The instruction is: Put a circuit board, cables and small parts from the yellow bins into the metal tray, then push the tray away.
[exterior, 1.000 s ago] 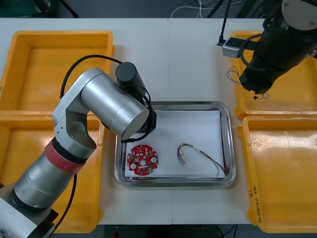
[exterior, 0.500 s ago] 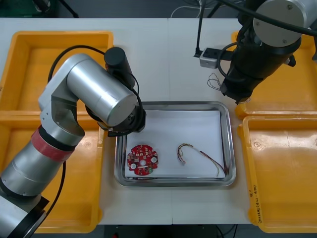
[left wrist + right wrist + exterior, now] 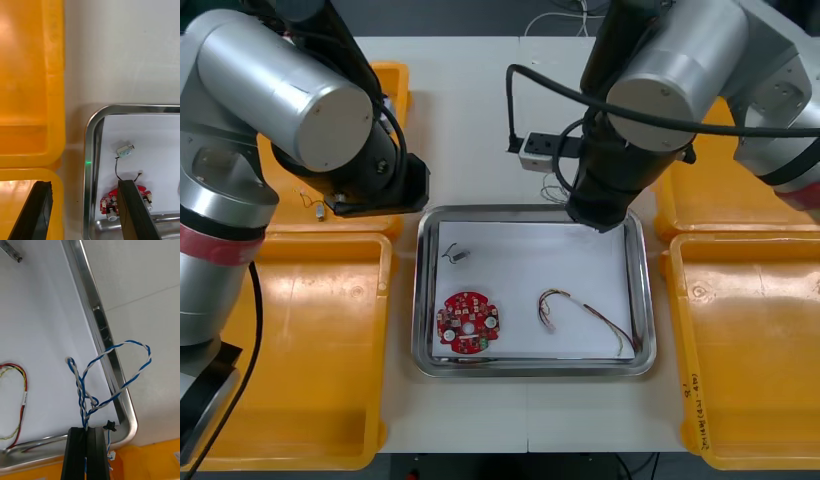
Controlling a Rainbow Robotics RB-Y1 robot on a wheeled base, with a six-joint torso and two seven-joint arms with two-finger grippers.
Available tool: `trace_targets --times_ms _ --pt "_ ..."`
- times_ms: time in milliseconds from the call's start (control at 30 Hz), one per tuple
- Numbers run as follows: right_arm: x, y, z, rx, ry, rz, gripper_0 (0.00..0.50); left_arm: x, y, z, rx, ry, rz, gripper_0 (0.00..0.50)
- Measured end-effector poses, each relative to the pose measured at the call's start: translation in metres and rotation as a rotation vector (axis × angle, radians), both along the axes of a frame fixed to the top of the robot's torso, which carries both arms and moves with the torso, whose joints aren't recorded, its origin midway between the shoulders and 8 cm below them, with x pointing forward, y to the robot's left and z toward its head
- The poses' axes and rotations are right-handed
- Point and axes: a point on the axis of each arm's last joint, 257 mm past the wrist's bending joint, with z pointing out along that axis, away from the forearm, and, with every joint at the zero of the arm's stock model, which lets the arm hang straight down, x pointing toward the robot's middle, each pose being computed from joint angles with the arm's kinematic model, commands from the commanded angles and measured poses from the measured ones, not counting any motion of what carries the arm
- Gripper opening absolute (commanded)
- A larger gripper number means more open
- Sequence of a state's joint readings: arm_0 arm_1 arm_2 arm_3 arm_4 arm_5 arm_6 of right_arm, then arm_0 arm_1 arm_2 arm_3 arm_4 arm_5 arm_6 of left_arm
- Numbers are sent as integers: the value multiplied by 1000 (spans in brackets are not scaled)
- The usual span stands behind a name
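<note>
Right tool (image 3: 86, 429) pinched closed on the blue and white cable (image 3: 127, 342), dangling it over the metal tray's (image 3: 530, 368) far right rim, likely to drop it inside. Left tool (image 3: 84, 183) spread wide, holding nothing, at the tray's far left corner. Circuit board (image 3: 469, 323) lies in the tray.

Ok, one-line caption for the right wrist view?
Right gripper, shut on the twisted blue and white cable, holds its loop over the metal tray rim.
</note>
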State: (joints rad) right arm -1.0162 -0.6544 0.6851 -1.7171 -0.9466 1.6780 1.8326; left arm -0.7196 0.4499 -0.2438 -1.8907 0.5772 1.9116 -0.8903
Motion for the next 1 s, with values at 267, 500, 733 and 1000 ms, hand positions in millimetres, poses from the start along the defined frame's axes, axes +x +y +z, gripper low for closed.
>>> trace_targets --times_ms 267,500,733,1000 --pt "-12 15 -40 -56 2 82 0 6 43 21 -13 -8 45 500" --pt "-16 14 -66 -115 -10 123 0 10 75 36 3 -30 77 500" --pt "-16 16 -76 -119 -17 139 0 18 102 44 29 -28 51 500" --pt "-1 10 -79 -113 -40 108 0 33 126 45 55 3 51 500"
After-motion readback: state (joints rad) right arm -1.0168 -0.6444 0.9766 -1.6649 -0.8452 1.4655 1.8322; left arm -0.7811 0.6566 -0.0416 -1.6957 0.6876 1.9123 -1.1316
